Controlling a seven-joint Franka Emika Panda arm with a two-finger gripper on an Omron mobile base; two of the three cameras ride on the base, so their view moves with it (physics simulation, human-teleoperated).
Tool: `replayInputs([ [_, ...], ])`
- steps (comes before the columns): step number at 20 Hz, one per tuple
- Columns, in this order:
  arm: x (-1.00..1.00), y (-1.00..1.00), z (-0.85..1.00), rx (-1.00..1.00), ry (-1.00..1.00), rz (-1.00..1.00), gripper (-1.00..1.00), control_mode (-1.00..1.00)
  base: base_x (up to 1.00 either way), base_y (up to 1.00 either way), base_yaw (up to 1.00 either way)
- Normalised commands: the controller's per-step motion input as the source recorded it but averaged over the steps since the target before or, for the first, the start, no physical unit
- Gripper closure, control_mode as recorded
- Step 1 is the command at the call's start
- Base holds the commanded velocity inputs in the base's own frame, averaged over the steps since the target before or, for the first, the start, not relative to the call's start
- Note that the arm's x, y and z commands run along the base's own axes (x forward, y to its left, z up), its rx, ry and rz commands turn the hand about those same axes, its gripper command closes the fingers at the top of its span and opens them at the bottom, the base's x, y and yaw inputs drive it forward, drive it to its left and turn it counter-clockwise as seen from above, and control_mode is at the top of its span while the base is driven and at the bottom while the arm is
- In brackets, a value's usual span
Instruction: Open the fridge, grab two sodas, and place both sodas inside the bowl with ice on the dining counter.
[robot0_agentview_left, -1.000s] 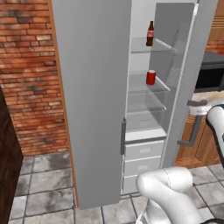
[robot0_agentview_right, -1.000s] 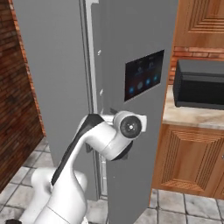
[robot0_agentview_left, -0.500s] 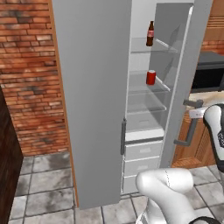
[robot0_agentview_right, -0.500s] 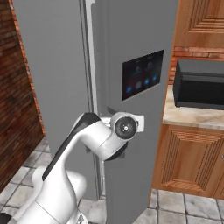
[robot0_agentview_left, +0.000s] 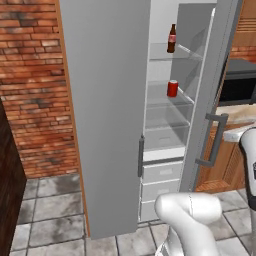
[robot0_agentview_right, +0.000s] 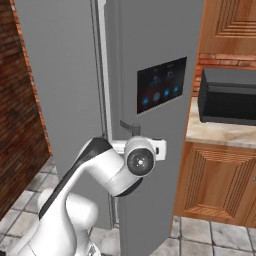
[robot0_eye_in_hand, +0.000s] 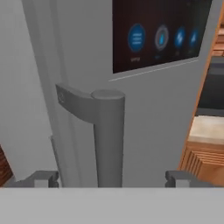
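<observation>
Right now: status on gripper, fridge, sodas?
Gripper open, fingers clear of the door handle, not clamped. Fridge right door ajar; red can and cola bottle on shelves. Door partly blocks access.

Bottle (robot0_agentview_left: 172, 38) shelf above can (robot0_agentview_left: 172, 88)

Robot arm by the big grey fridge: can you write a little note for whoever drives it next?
Gripper: open, fingers clear of the grey bar handle, not squeezing it.
Tall grey fridge: right door swung open.
Short red can on a middle glass shelf; slim brown cola bottle on the shelf above.
Done: fridge opened.
Left: grab both sodas, carry them to the ice bowl on the dining counter.
</observation>
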Motion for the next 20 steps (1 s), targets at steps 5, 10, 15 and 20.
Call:
replayInputs([
  [5,-0.81,-0.01,0.21,-0.07,-0.2,-0.11,-1.0,-1.0,0.0,0.0,0.0],
  [10,-0.59,0.23,0.64,-0.21,-0.25,-0.16,-1.0,-1.0,0.0,0.0,0.0],
  [15,-0.05,0.61,0.8,-0.28,-0.13,-0.17,-1.0,-1.0,0.0,0.0,0.0],
  [20,0.22,0.74,0.82,-0.34,-0.06,-0.17,-1.0,-1.0,0.0,0.0,0.0],
])
